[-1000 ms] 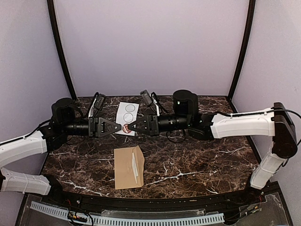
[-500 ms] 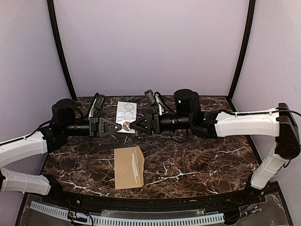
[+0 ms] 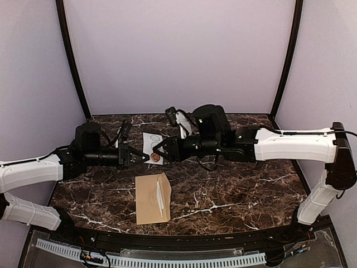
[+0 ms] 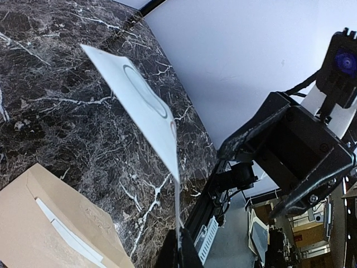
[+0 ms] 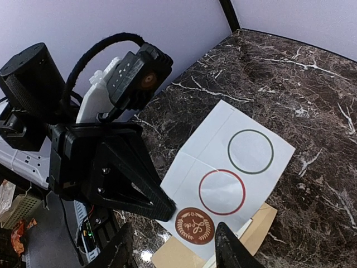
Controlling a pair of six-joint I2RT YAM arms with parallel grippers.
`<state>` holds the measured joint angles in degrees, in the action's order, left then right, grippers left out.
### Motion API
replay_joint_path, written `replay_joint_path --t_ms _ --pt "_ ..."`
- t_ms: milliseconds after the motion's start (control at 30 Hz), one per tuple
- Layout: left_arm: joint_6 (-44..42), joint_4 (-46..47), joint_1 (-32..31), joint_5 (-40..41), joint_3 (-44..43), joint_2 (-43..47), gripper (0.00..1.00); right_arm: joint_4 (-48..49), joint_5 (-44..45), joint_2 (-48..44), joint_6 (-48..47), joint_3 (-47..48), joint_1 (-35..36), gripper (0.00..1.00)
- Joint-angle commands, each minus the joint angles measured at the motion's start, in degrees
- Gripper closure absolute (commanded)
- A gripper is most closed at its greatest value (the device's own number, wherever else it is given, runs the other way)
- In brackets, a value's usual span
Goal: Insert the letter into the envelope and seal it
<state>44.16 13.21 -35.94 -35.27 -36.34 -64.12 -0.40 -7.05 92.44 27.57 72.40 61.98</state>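
Observation:
The tan envelope [image 3: 150,199] lies flat at the table's near middle, its flap open with a white strip [image 3: 160,198] showing; it also shows in the left wrist view [image 4: 39,234] and the right wrist view [image 5: 181,258]. No separate letter shows. My left gripper [image 3: 143,157] is shut on a corner of the white sticker card [image 3: 152,144] and holds it tilted off the table [image 4: 148,109]. My right gripper [image 3: 158,151] is open just above the card [image 5: 223,167], its fingers [image 5: 227,250] either side of the brown round sticker [image 5: 194,225]. The left fingers [image 5: 150,195] pinch the card's edge.
The card also bears a red ring [image 5: 222,191] and a green ring [image 5: 251,151], both without stickers. The dark marble table [image 3: 234,190] ends at a black front rail [image 3: 184,240]. Purple walls and black corner posts [image 3: 72,61] enclose the back and sides.
The left arm has slid right and nearer and gripped the card, which was already up off the table. The right arm has sunk a little, its gripper opening over the brown sticker.

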Motion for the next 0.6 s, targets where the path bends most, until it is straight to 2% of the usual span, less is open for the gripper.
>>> replay_joint_path --t_ms 0,267,567 --pt "0.2 0.1 -1.3 0.7 -1.9 -1.1 1.0 -4.6 4.9 3.7 -2.5 4.8 1.7 0.55" --pt "1.2 2.8 -1.9 -0.5 -1.6 -1.5 1.0 -6.5 5.3 5.8 -2.9 6.0 2.3 0.59" --pt "1.7 4.2 -2.3 -1.2 -1.5 -1.9 1.0 -8.1 6.3 6.8 -3.9 7.2 3.0 0.53"
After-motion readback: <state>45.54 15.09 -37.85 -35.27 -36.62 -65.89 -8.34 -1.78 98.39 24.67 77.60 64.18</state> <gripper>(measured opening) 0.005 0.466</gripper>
